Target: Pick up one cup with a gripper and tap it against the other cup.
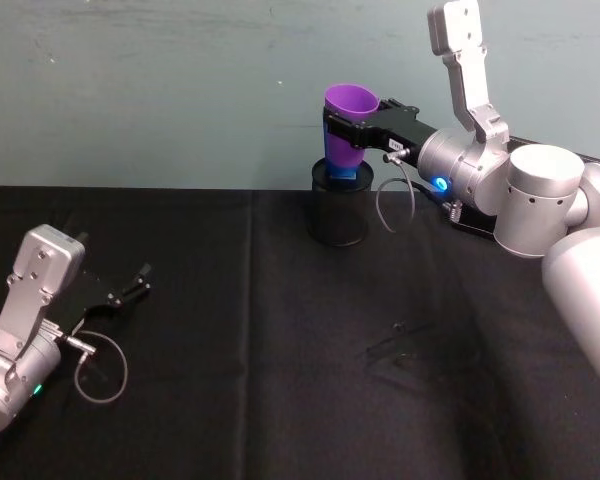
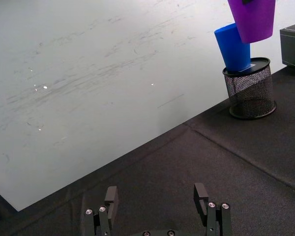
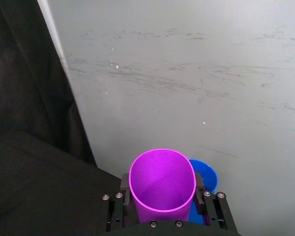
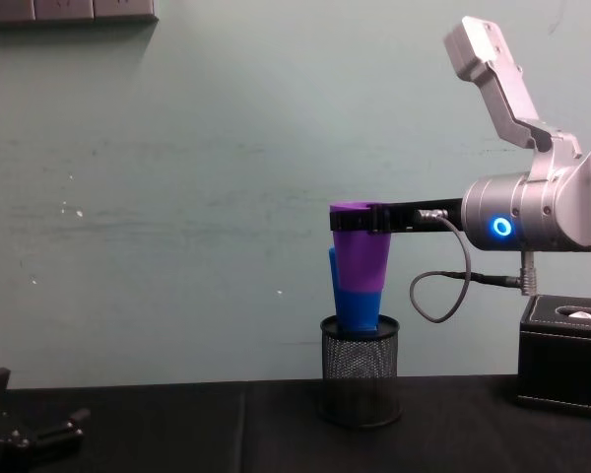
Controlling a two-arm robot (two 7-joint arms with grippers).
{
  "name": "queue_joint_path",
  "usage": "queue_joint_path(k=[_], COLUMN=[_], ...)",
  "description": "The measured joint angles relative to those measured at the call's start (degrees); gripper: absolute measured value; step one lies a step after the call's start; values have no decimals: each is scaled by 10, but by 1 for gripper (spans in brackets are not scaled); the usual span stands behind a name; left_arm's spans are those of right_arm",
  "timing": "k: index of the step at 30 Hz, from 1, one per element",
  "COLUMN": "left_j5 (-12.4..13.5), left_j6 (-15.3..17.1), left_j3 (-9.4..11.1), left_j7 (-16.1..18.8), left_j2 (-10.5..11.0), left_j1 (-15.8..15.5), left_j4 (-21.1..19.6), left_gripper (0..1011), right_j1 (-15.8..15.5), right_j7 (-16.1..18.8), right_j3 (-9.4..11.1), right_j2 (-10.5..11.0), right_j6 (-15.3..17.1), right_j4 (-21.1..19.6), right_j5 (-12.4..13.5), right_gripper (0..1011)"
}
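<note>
Between right gripper (image 1: pixel 346 130) fingers, head view: purple cup (image 1: pixel 350 103) being clamped upright, off tabletop (image 1: pixel 280 380). Blue cup (image 1: pixel 348 172) just beneath gripper, standing on mesh pen holder (image 1: pixel 338 215). Left gripper (image 1: pixel 130 285) lying well apart, low over tabletop.

Left wrist view: left gripper's fingers (image 2: pixel 111 196) spreading wide, holding nothing. Purple cup (image 2: pixel 252 19) overlapping blue cup (image 2: pixel 233 49) rim, contact unclear.

Right wrist view: blue cup (image 3: pixel 206 174) sitting just beside gripper's finger.

Chest view: purple cup (image 4: pixel 361 261) hanging below gripper, fronting blue cup (image 4: pixel 357 310).

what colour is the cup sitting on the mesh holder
The cup on the mesh holder is bright blue, clearest in the left wrist view.

Lab-like test bench: black-draped table (image 1: pixel 280 400) against scuffed pale wall (image 1: pixel 180 80).
</note>
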Motion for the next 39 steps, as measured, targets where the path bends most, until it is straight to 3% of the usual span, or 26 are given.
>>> queue_joint_path(k=[12, 23, 29, 39], left_j5=[0, 0, 0, 0], left_j6=[0, 0, 0, 0], left_j3=[0, 0, 0, 0], left_j7=[0, 0, 0, 0], left_j2=[0, 0, 0, 0], left_j1=[0, 0, 0, 0], left_j4=[0, 0, 0, 0], left_gripper=[1011, 1011, 1011, 1011], right_j1=[-5, -46, -75, -121], right_j7=[1, 21, 36, 91], right_j3=[1, 0, -6, -16], right_j2=[1, 21, 43, 109], right_j6=[-3, 19, 40, 68], right_j4=[-7, -71, -127, -225], right_j5=[0, 11, 24, 58], right_gripper=[726, 726, 726, 726])
